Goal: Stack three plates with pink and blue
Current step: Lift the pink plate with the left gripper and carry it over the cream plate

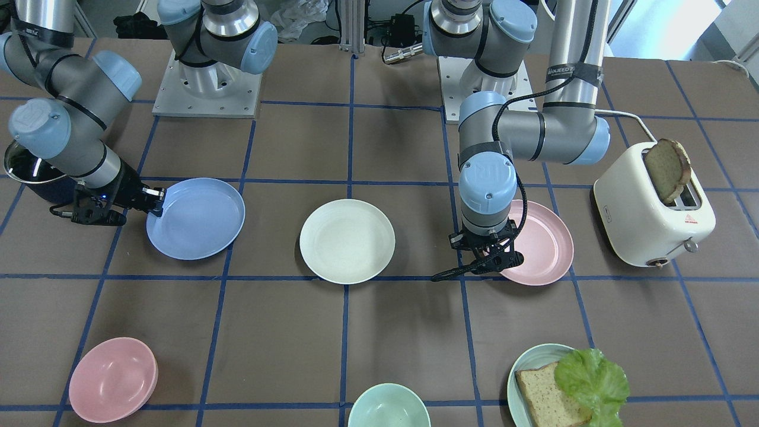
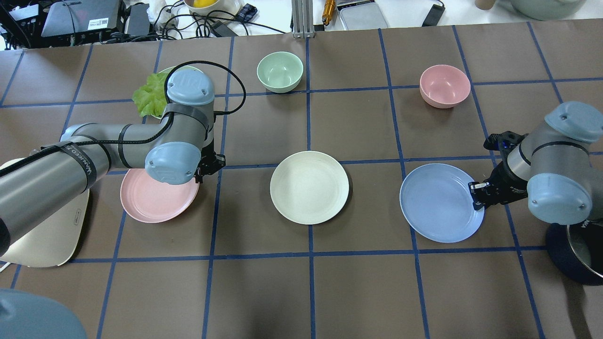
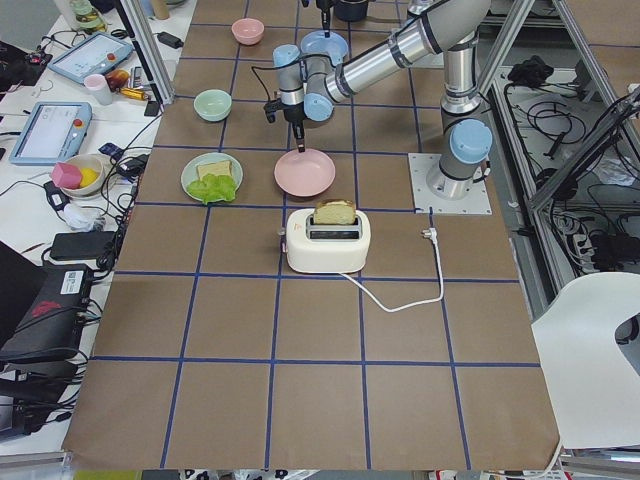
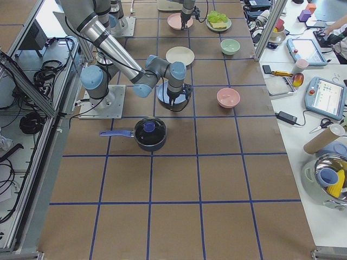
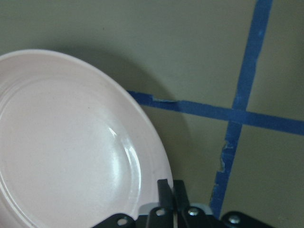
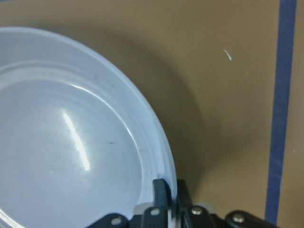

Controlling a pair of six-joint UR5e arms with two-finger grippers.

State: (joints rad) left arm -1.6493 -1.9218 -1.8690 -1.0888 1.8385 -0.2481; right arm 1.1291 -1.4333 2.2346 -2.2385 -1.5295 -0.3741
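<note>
The cream-white plate (image 1: 347, 240) lies flat at the table's middle, with nothing on it. My left gripper (image 1: 497, 261) is shut on the rim of the pale pink plate (image 1: 542, 243). In the left wrist view the fingers (image 5: 164, 190) pinch that plate's (image 5: 71, 142) edge, and a shadow lies under the rim. My right gripper (image 1: 155, 204) is shut on the rim of the light blue plate (image 1: 195, 218). The right wrist view shows that gripper (image 6: 170, 190) clamped on the blue plate's (image 6: 61, 142) edge, also with a shadow beneath. The three plates stand apart in a row.
A white toaster (image 1: 652, 207) with a bread slice stands beside the pink plate. A teal plate with bread and lettuce (image 1: 533, 379), a green bowl (image 1: 388, 406) and a pink bowl (image 1: 112, 379) line the operators' side. A dark pot (image 2: 574, 254) sits behind my right arm.
</note>
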